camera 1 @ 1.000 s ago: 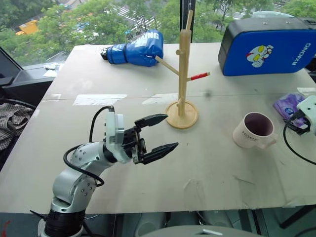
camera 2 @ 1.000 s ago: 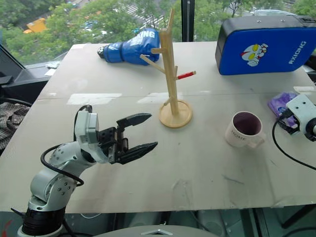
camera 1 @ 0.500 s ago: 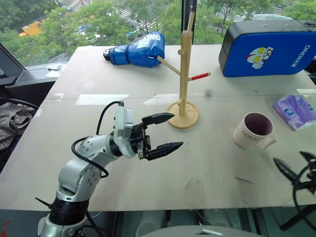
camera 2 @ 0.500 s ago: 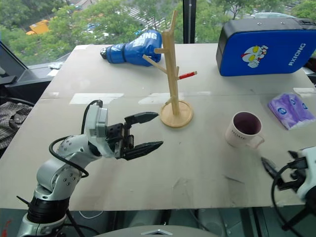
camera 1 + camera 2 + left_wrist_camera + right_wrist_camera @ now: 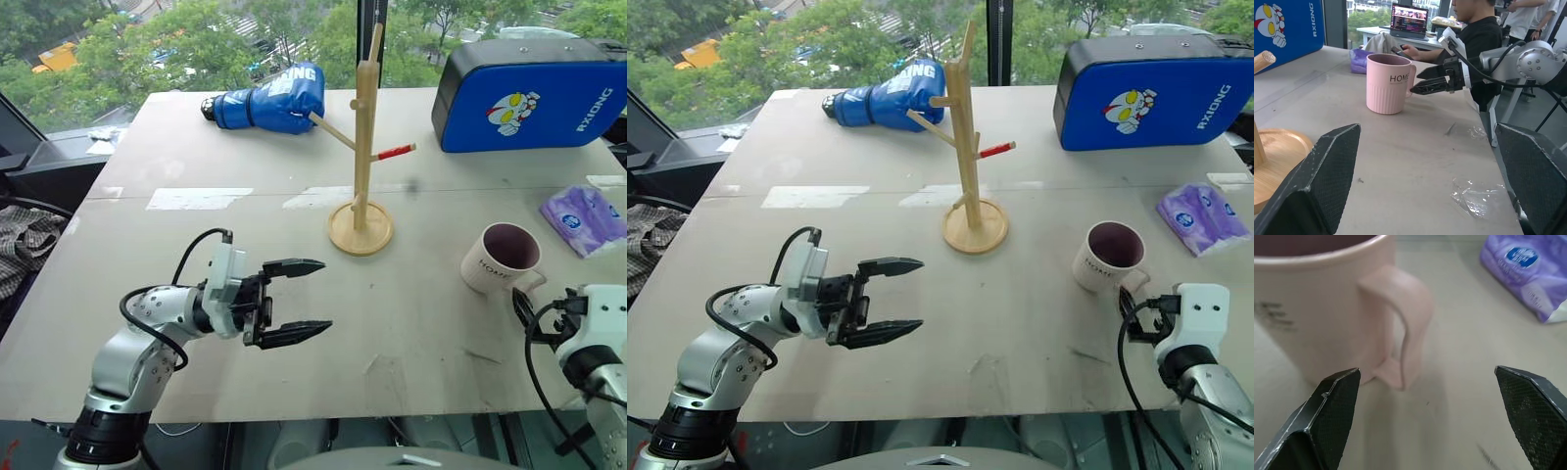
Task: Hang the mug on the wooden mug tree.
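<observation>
The off-white mug (image 5: pixel 503 258) stands upright on the table's right side, its handle (image 5: pixel 1406 323) turned toward the near edge. My right gripper (image 5: pixel 1426 371) is open, level with the handle and just short of it, touching nothing. The wooden mug tree (image 5: pixel 364 147) rises from its round base (image 5: pixel 361 229) at mid-table, with one red-tipped peg (image 5: pixel 396 152). My left gripper (image 5: pixel 324 294) hovers open and empty over the near left of the table, pointing right toward the mug (image 5: pixel 1388 83), well short of the tree.
A blue boxing glove (image 5: pixel 269 98) lies at the back left and a blue case (image 5: pixel 529 93) at the back right. A purple tissue pack (image 5: pixel 585 217) sits right of the mug. A seated person (image 5: pixel 1474 29) shows beyond the table's right edge.
My right gripper swung in from the far right edge, back toward the near edge, and now faces the mug's handle. The left gripper sank a little.
</observation>
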Tool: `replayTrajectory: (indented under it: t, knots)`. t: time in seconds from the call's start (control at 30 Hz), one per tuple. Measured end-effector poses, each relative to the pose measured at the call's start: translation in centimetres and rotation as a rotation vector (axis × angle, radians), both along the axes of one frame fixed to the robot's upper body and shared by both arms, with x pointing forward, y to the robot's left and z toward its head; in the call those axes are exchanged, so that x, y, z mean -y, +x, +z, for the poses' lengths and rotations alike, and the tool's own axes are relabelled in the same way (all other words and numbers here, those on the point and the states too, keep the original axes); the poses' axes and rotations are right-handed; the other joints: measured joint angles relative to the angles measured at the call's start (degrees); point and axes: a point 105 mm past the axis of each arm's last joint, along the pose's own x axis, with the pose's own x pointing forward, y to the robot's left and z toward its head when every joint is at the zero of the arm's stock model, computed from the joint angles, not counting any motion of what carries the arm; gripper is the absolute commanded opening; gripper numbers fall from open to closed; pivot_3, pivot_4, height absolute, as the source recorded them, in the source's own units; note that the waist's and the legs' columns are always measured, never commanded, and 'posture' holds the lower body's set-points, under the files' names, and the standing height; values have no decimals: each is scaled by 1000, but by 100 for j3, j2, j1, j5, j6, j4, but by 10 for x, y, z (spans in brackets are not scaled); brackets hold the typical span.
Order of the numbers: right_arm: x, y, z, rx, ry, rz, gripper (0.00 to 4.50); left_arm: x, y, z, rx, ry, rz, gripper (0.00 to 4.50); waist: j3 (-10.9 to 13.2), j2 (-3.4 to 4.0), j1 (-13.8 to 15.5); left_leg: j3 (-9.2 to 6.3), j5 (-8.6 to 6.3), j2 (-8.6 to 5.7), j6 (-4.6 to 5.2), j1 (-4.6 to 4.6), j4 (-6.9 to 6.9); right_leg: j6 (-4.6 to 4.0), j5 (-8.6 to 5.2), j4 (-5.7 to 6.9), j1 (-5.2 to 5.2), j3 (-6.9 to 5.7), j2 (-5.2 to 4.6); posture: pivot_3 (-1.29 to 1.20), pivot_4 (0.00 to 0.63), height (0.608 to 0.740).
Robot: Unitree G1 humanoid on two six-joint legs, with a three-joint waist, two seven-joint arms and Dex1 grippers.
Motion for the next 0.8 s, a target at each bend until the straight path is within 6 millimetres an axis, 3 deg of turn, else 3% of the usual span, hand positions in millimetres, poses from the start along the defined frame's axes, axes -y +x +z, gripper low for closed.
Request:
replayTrajectory:
  t: [0.13, 0.23, 0.43, 0.47, 0.8]
  knots:
    - [11, 16, -11, 0, -18, -53, 4444, 11, -8, 2, 20, -2, 4, 4500, 0, 1, -6, 0, 0, 2, 0, 0, -4, -1, 0, 4, 0, 0, 2, 0, 150, 740]
    - [16, 24, -14, 10, -33, -67, 3296, 17, -10, 5, 31, -9, 16, 4500, -1, 3, -6, 0, 0, 2, 0, 1, -4, -1, 0, 5, 1, 0, 3, 0, 150, 740]
    - [19, 35, -18, 25, -49, -46, 277, 20, -7, 8, 29, -12, 72, 4500, -2, 4, -5, 2, 0, 1, 1, 1, -3, 0, 0, 5, 2, 1, 3, 0, 150, 740]
    - [17, 37, -14, 42, -55, -30, 56, 20, -7, 8, 25, -11, 76, 4500, -3, 5, -7, 2, 0, 1, 0, 2, -2, 0, 0, 5, 3, 1, 4, 0, 150, 740]
    - [8, 50, 5, 104, -90, 177, 56, 20, -1, 9, 15, -43, 123, 4500, -1, 12, -24, 7, 0, 4, 1, 4, -1, 0, 0, 7, 4, 6, 9, 0, 150, 740]
